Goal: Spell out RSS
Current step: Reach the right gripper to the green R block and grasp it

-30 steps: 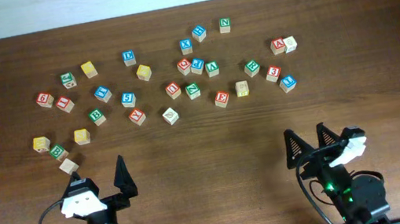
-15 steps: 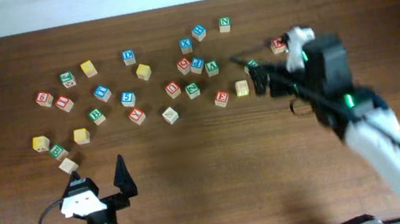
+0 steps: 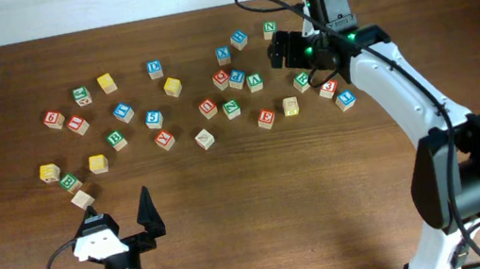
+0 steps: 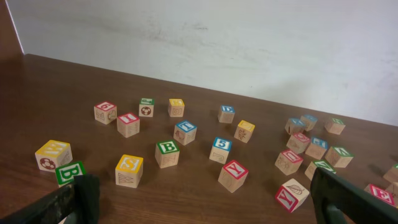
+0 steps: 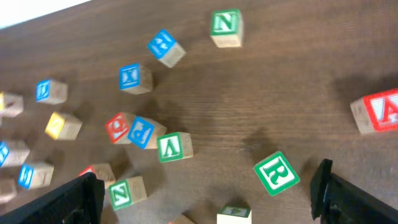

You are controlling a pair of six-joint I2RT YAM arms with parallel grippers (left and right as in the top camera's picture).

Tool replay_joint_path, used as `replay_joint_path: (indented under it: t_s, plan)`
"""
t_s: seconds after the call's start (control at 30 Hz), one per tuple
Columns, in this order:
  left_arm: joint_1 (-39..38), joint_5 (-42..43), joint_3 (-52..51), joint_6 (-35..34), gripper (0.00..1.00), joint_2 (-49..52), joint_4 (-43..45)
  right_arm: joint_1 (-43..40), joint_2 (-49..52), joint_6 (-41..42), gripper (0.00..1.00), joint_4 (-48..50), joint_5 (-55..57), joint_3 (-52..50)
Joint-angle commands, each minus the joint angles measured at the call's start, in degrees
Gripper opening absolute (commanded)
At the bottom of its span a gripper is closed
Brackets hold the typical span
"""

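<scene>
records right gripper [image 5: 206,174] spread wide near green r block [image 5: 276,173], tips cropped at frame corners. records left gripper [image 4: 202,180] likewise spread, mostly out of frame.

My right fingers [image 5: 68,202] look matt black plastic; blocks [image 5: 276,173] pale smooth wood, painted faces; table [image 5: 261,81] dark, grained wood.

Brown wooden desk [image 3: 251,209] carrying scattered letter blocks: green N block [image 3: 270,28] at the far edge, green V block [image 3: 255,82] mid-cluster, yellow block [image 3: 48,172] at far left; white wall [image 4: 249,43] behind.
</scene>
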Motion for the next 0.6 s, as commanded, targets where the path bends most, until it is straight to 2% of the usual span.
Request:
replay_joint_path:
  t_s: [0.0, 0.3, 0.57]
  plan:
    - [0.22, 0.46, -0.31, 0.94, 0.99, -0.24, -0.04, 0.20, 2.58, 12.39, 0.95, -1.51, 4.17, 1.09]
    - [0.22, 0.44, -0.31, 0.94, 0.99, -0.24, -0.04, 1.66, 9.31, 18.78, 0.89, -3.41, 8.68, 1.20]
    - [0.22, 0.46, -0.31, 0.94, 0.99, -0.24, -0.04, 1.66, 12.31, 18.75, 0.69, -1.86, 8.87, 1.42]
